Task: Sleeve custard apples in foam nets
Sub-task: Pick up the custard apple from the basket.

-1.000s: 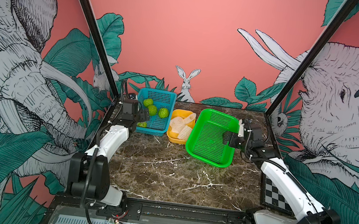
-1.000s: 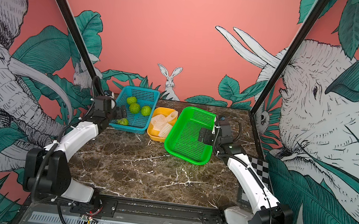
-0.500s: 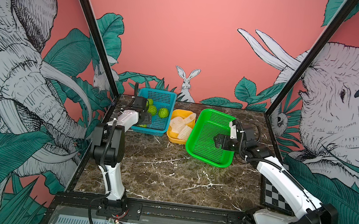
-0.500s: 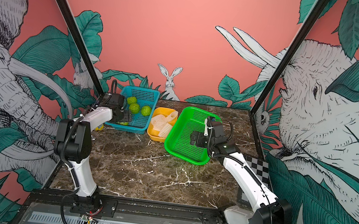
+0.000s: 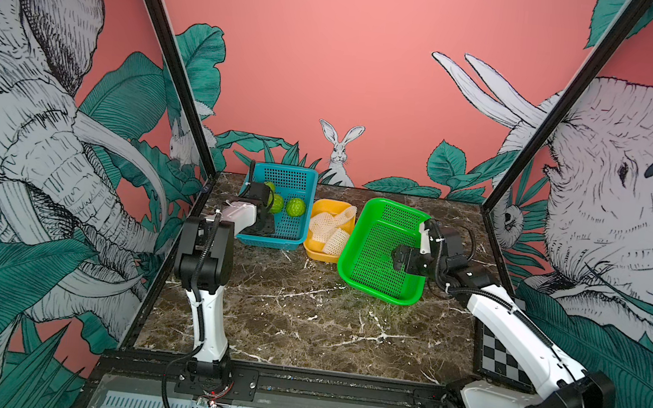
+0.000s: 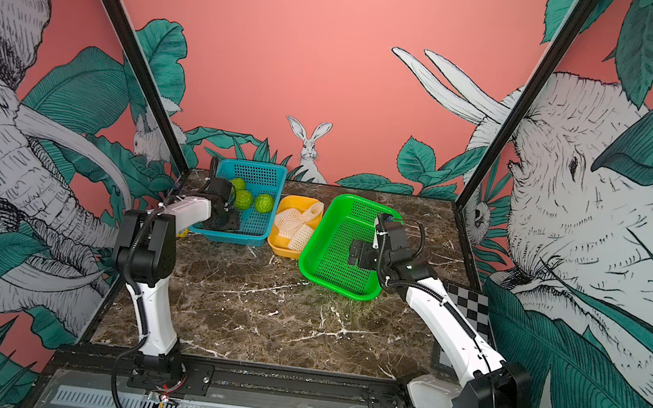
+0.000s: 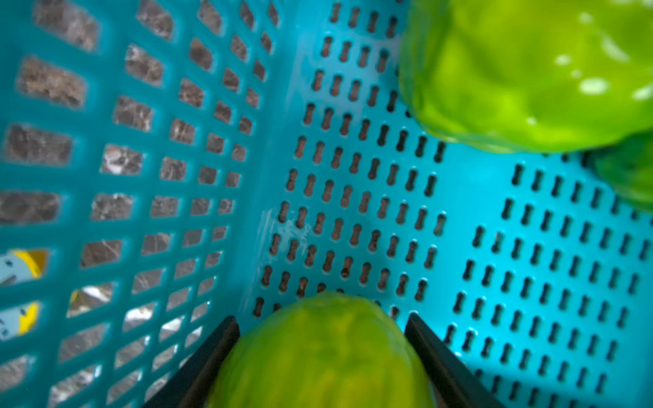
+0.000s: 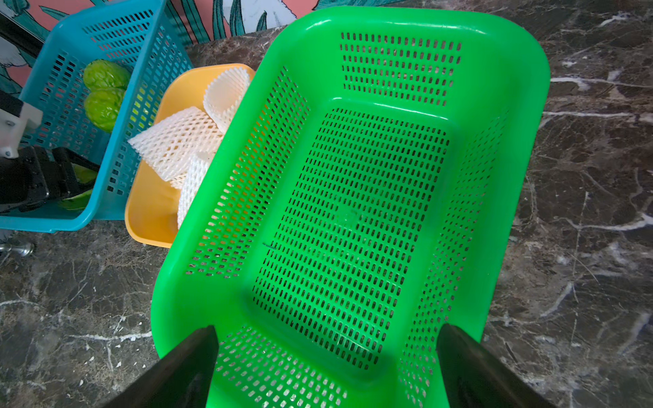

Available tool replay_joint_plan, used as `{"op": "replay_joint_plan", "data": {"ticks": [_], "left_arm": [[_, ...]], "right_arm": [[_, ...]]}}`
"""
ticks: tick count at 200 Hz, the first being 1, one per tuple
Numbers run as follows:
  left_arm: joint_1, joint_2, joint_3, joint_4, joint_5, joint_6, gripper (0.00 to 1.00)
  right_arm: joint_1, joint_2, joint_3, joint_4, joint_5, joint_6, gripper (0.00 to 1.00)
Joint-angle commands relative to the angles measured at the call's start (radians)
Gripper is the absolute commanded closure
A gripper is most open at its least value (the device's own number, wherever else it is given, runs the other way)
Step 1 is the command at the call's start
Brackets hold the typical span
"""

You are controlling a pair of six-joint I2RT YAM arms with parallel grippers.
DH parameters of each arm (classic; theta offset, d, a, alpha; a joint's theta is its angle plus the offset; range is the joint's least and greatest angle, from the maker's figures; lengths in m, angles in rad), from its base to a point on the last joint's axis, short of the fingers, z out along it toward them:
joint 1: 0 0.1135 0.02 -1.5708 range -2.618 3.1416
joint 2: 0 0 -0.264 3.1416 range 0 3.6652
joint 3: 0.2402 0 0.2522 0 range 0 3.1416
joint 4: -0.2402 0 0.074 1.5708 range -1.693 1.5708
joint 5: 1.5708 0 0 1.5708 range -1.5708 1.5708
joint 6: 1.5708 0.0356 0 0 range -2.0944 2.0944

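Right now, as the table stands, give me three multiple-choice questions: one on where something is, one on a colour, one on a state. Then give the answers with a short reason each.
1. Where do the foam nets lie?
A. on the bare tabletop
B. in the yellow tub
C. on the checkerboard

2. What colour is the basket that holds the custard apples?
A. blue
B. red
C. black

3. How does the right gripper stand?
A. shut on a net
B. shut on a fruit
C. open, with nothing held

Answers:
1. B: in both top views the white mesh sleeves are piled inside the yellow tub.
2. A: the green fruits sit in the blue perforated basket.
3. C: the right wrist view shows the jaws wide apart, with only the green basket below them.
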Motion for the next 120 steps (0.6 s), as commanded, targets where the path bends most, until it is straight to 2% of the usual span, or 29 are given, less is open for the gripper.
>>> {"op": "replay_joint_plan", "data": {"ticks": [1,36,71,120], "left_arm": [[-0.004,-0.024,0.032,-0.004,0.026,-0.015,0.41],[-0.003,-0.114,0.026,-0.015,0.07,-0.013,0.43],[-0.02,-0.26,-0.008,-0.049,0.18,-0.009,0.43],[-0.163,-0.552,-0.149,-0.064,0.253,0.014,0.43]], "right_arm": [[0.005,-0.044,-0.004,-0.016,0.033,-0.014,0.01],[0.006,-0.076,0.012,-0.054,0.03,-0.037,0.01],[0.012,-0.104,0.008,-0.076,0.005,-0.053,0.01],[0.055,-0.143,0.012,-0.123,-0.067,-0.061,0.01]]}}
